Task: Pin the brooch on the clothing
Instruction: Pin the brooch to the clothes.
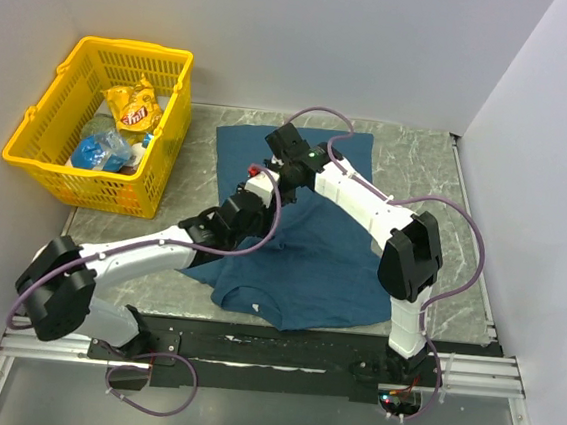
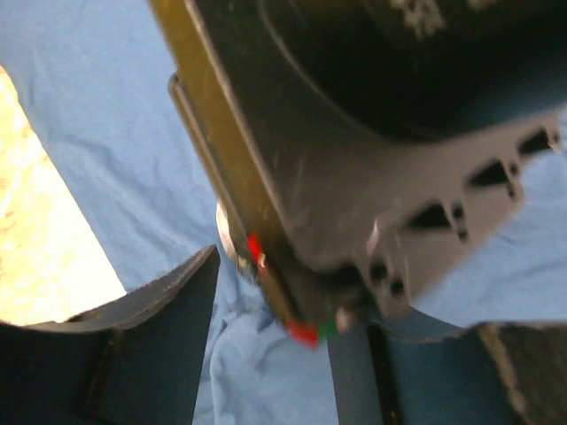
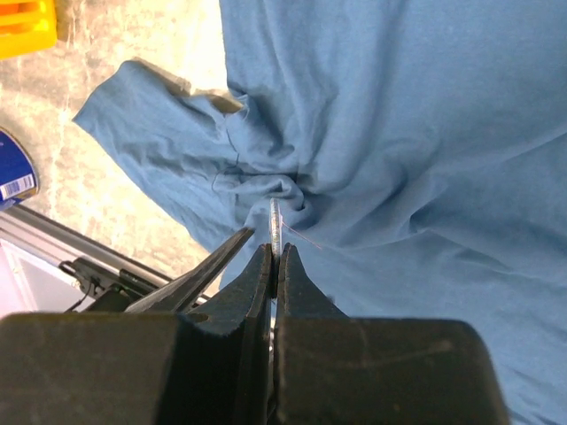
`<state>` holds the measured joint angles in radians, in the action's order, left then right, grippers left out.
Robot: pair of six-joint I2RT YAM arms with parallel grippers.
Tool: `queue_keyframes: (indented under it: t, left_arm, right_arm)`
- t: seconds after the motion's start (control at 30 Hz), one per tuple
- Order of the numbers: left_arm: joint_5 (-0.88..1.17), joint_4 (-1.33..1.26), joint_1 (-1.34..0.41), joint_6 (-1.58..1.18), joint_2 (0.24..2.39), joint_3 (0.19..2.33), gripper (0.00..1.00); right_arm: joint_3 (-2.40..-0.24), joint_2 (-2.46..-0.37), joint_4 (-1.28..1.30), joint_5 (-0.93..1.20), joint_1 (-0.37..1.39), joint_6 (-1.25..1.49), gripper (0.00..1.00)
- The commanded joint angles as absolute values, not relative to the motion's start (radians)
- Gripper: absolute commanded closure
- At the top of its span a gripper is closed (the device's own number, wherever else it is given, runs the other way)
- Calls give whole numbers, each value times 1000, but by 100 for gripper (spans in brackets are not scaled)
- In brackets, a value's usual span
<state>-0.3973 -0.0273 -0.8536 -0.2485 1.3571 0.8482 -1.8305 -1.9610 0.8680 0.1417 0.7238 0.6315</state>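
Note:
The clothing [image 1: 329,257] is a dark teal T-shirt spread on the table, bunched into folds near its left sleeve [image 3: 151,115]. My right gripper [image 3: 275,250] is shut on the brooch [image 3: 275,221], a thin pale disc seen edge-on held well above the bunched fabric [image 3: 301,199]. From above, my right gripper [image 1: 260,173] hangs over the shirt's upper left part. Right beside it, my left gripper [image 1: 248,197] stands open, and its fingers [image 2: 168,328] straddle the right gripper's tip over the cloth [image 2: 106,133]. A pale sliver of the brooch [image 2: 221,235] peeks out there.
A yellow basket [image 1: 101,125] holding snack packets [image 1: 133,108] stands at the back left, close to the shirt's sleeve. The grey marble table [image 1: 420,155] is boxed in by white walls. Both arms cross over the shirt's left half.

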Motion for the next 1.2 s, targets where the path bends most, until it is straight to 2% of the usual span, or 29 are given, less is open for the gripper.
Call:
queue_keyframes:
  t: [0.0, 0.07, 0.17, 0.2, 0.27, 0.3, 0.37, 0.63, 0.67, 0.73, 0.8, 0.83, 0.87, 0.93, 0.97, 1.07, 1.17]
  left_arm:
    - [-482, -61, -862, -210, 1400, 907, 49]
    - [-495, -57, -864, -204, 1425, 920, 51]
    - [-529, -46, -865, -201, 1451, 933, 65]
    - [-537, -45, -865, -202, 1454, 936, 73]
    - [-554, -54, -865, -198, 1459, 933, 77]
    - [-555, -67, -865, -198, 1457, 930, 87]
    - [-564, -64, -865, -198, 1465, 927, 98]
    - [-558, -93, -862, -215, 1415, 881, 99]
    - [-546, -95, -862, -218, 1405, 873, 99]
    - [-528, -98, -856, -227, 1375, 856, 99]
    - [-509, -94, -851, -232, 1359, 844, 99]
    - [-503, -94, -850, -239, 1345, 838, 99]
    - [-500, -89, -848, -242, 1339, 831, 99]
    - [-486, -89, -844, -253, 1322, 816, 99]
    - [-483, -83, -842, -256, 1316, 812, 99]
    - [-459, -83, -833, -273, 1278, 776, 99]
    - [-408, -81, -804, -299, 1215, 723, 99]
  right_arm:
    - [-1848, -1919, 870, 166, 730, 637, 100]
    - [-1848, -1919, 873, 179, 729, 635, 100]
    - [-1842, -1914, 868, 193, 729, 634, 100]
    - [-1844, -1914, 868, 195, 727, 632, 100]
    - [-1842, -1914, 870, 205, 729, 630, 100]
    - [-1839, -1913, 870, 210, 729, 632, 100]
    - [-1832, -1911, 861, 225, 729, 630, 100]
    - [-1830, -1891, 830, 305, 701, 588, 99]
    - [-1812, -1882, 800, 319, 696, 580, 89]
    - [-1781, -1842, 755, 356, 683, 580, 79]
    - [-1712, -1789, 665, 388, 663, 597, 59]
    - [-1692, -1775, 634, 422, 655, 603, 56]
    - [-1659, -1752, 612, 436, 646, 617, 47]
    - [-1632, -1732, 554, 480, 618, 626, 35]
    - [-1606, -1712, 540, 486, 609, 635, 30]
    - [-1563, -1674, 494, 497, 581, 632, 25]
    - [-1525, -1638, 463, 496, 568, 604, 16]
